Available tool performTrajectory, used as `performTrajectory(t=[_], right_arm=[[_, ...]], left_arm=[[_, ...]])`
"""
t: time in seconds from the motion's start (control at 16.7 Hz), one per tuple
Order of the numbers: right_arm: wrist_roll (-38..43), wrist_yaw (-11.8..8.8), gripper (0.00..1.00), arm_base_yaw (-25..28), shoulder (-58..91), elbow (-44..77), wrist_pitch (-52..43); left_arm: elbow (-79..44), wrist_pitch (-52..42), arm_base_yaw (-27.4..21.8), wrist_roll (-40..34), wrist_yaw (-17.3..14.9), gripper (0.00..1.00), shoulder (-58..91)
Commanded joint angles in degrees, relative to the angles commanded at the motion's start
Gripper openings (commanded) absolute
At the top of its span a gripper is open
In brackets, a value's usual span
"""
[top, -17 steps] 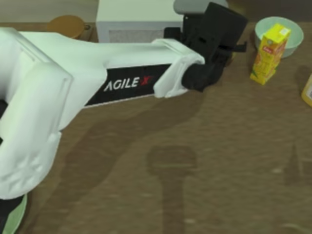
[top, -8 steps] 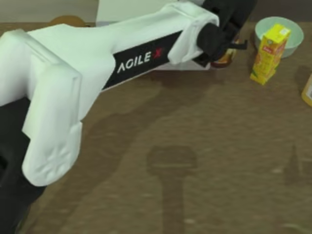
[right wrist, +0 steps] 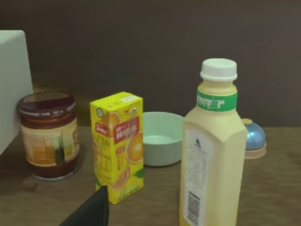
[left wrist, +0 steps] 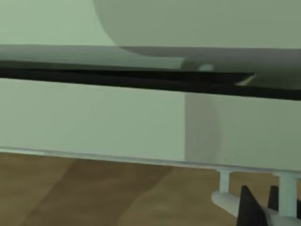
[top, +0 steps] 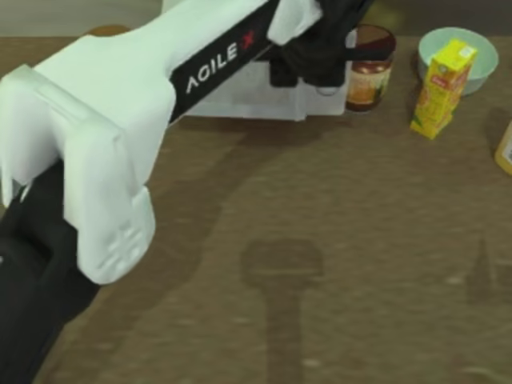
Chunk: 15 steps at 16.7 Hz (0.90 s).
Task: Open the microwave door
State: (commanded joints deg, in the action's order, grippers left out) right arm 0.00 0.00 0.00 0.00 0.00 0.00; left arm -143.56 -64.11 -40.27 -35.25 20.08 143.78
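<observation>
Microwave door (left wrist: 94, 122), a flat white panel, fills most of the left wrist view; a dark horizontal gap runs above it and a white bar handle (left wrist: 225, 200) on short posts stands at its lower edge. The large white boxy microwave (top: 248, 92) sits at the far edge of the brown wooden table (top: 336, 240), left of centre in the top view and mostly hidden by the arm. My left arm, white-shelled with a black band reading "AGILE X" (top: 218, 62), stretches diagonally from the near left corner up to the microwave's front. The left gripper (top: 316, 48) hangs over the appliance's right part; its dark fingertips (left wrist: 249, 207) show beside the handle, but whether they are apart or closed I cannot tell.

Just right of the microwave stands a glass jar of red-brown sauce (top: 370, 68) with a dark lid. Farther right, a yellow orange-juice carton (top: 442, 86) stands just in front of a pale green bowl (top: 482, 52). A tall yellow bottle (right wrist: 211, 150) with a white cap and green neck band stands at the table's right edge; its label is unreadable. Of the right gripper, only one dark fingertip (right wrist: 91, 212) shows, in its own wrist view.
</observation>
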Motion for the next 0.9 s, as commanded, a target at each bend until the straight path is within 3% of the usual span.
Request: performTrajectory(t=[0.18,0.9], right_arm=[[0.0,0.0,1.0,0.0,0.0,0.0,0.0],[0.0,0.0,1.0,0.0,0.0,0.0,0.0]], left_arm=[[-2.83,-3.39,0.47,-0.82,-1.33,0.0,0.94],[-2.84,-3.4,0.47,-0.83,-1.33,0.0,0.95]])
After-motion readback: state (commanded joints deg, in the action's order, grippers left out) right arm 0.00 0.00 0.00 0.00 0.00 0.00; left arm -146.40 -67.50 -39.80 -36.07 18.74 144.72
